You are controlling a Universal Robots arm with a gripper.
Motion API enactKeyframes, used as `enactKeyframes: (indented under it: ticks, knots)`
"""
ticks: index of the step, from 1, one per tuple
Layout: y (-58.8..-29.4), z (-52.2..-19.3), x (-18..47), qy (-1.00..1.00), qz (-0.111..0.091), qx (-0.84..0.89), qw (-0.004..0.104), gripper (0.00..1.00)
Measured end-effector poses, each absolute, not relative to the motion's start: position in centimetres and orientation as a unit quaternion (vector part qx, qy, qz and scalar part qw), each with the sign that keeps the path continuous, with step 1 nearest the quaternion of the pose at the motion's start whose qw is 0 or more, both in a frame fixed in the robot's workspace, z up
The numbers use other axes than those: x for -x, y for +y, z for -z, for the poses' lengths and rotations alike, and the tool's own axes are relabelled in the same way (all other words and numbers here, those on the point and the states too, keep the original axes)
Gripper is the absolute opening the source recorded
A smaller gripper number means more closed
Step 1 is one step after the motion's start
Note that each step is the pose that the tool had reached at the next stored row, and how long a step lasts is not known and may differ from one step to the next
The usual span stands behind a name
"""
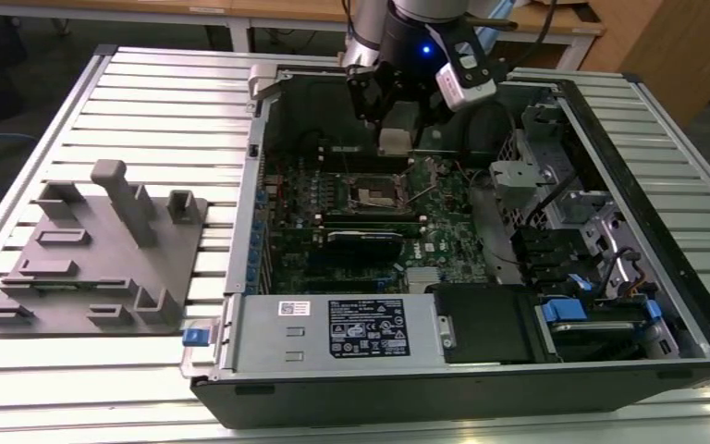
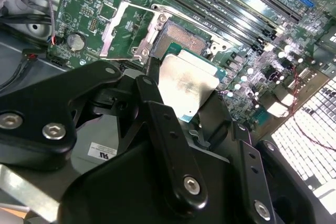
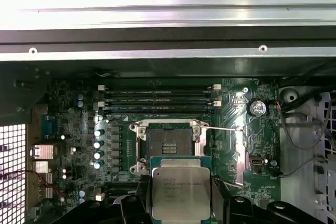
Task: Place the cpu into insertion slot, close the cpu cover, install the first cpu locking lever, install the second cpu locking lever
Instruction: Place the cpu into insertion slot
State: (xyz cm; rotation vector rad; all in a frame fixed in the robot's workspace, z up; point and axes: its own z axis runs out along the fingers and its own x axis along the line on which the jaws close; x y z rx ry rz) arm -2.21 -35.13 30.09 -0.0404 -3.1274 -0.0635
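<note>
cpu [image 3: 181,195] is pinched by two opposite edges in the gripper [image 3: 181,206], metal top up. It hangs above the motherboard [image 3: 231,114], just short of the insertion slot [image 3: 169,142], not yet seated. cpu cover [image 2: 108,38] stands swung open.

Judgement: keep the chip level and square to the socket frame; never drag it across the pins.

Arm reaches steeply down into the open case [image 1: 330,379], wrist over the board.

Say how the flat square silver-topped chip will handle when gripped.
The flat square silver-topped chip looks thin and stiff, so probably light. Its smooth metal top may be slippery. Pinched at its edges by the hand, it might tilt.
</note>
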Motion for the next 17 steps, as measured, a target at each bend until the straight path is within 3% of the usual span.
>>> enactKeyframes:
  ticks: [17]
  knots:
    - [-35.1,-27.7,2.2,-1.0,0.019,0.013,0.007,0.54]
